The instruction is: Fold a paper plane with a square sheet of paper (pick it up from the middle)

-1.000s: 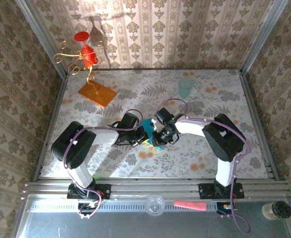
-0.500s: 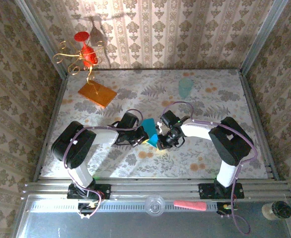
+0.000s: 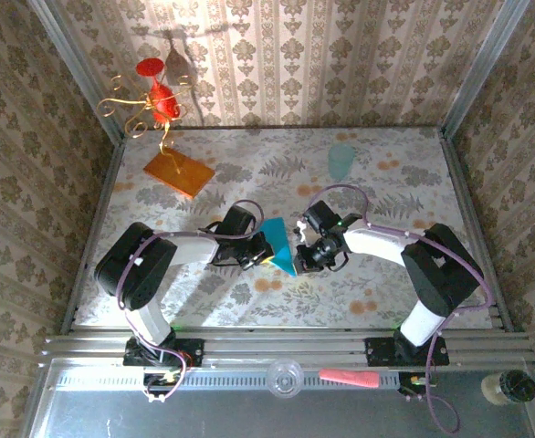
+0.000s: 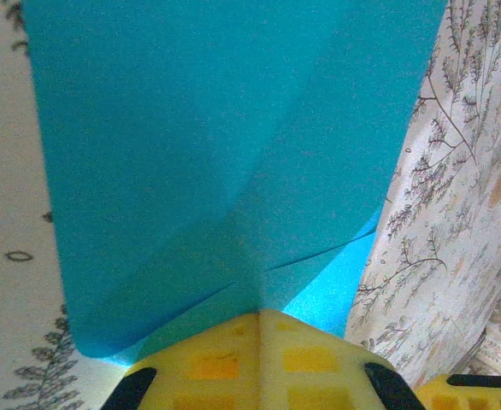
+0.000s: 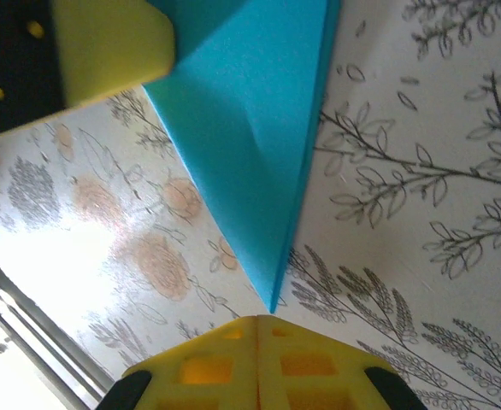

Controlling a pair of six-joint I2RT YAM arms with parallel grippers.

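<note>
The teal-blue sheet of paper (image 3: 279, 243) is folded into a long pointed shape with a centre crease and lies between the two grippers in the middle of the table. My left gripper (image 3: 264, 255) is shut on its wide end, the yellow fingertips (image 4: 225, 359) pressed together with the paper (image 4: 216, 154) fanning out beyond them. My right gripper (image 3: 300, 263) is shut at the narrow end. The paper's tip (image 5: 272, 299) ends right at its closed gripper (image 5: 257, 318), a little to one side of the seam and not clamped. The left gripper's yellow pad (image 5: 114, 47) shows at the top left.
An orange slab (image 3: 178, 172) lies at the back left, with a red and gold wire ornament (image 3: 153, 100) behind it. A pale mint cup (image 3: 340, 161) stands at the back right. Patterned walls close in three sides. A pink object (image 3: 348, 377) rests on the front rail.
The right gripper has slid rightward down the paper to its tip, and the right arm has swung outward. The paper now shows as a longer pointed shape. The left gripper holds its place.
</note>
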